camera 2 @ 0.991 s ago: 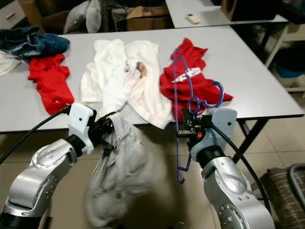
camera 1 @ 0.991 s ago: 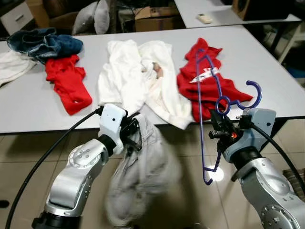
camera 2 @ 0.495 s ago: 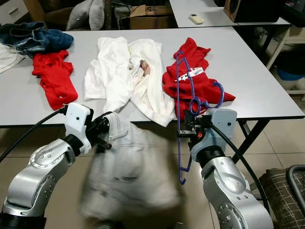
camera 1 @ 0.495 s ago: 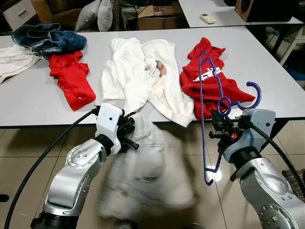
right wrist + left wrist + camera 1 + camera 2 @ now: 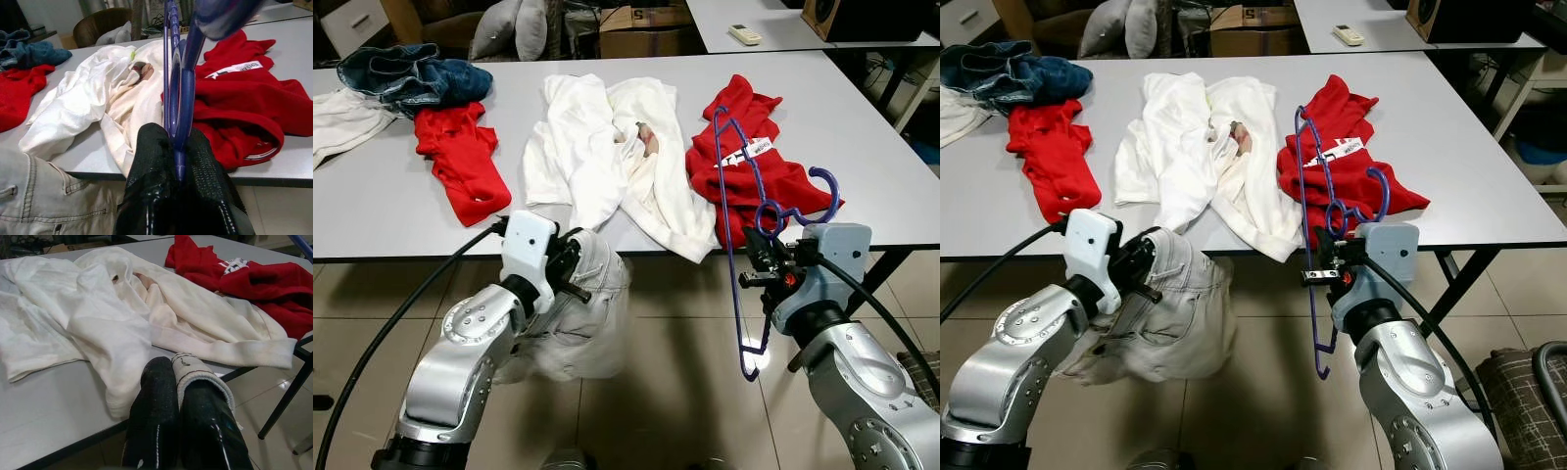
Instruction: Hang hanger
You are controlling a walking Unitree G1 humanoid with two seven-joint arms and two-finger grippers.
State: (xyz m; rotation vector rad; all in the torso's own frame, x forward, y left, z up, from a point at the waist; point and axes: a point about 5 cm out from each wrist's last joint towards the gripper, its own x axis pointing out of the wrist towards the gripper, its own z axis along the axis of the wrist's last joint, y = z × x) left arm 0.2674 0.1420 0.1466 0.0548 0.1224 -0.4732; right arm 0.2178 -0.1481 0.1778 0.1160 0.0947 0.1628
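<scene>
A purple plastic hanger (image 5: pixel 734 235) stands upright in front of the table's near edge, with my right gripper (image 5: pixel 762 266) shut on its neck below the hook (image 5: pixel 808 196). In the right wrist view the hanger (image 5: pixel 178 88) rises from between the black fingers (image 5: pixel 146 196). My left gripper (image 5: pixel 570 277) is shut on the waistband of light grey trousers (image 5: pixel 570 328), which hang below the table edge. The left wrist view has the waistband (image 5: pixel 195 374) pinched between its fingers (image 5: pixel 154 416).
On the grey table (image 5: pixel 862 147) lie a red garment with a white label (image 5: pixel 744 162), a white garment (image 5: pixel 607 157), a second red garment (image 5: pixel 460 162) and blue jeans (image 5: pixel 406 78). Tiled floor lies below. A cardboard box (image 5: pixel 646 15) sits behind the table.
The grey trousers swung out wide and blurred, and now hang bunched close under my left gripper. The hanger and right gripper stayed about where they were. The camera shifted slightly.
</scene>
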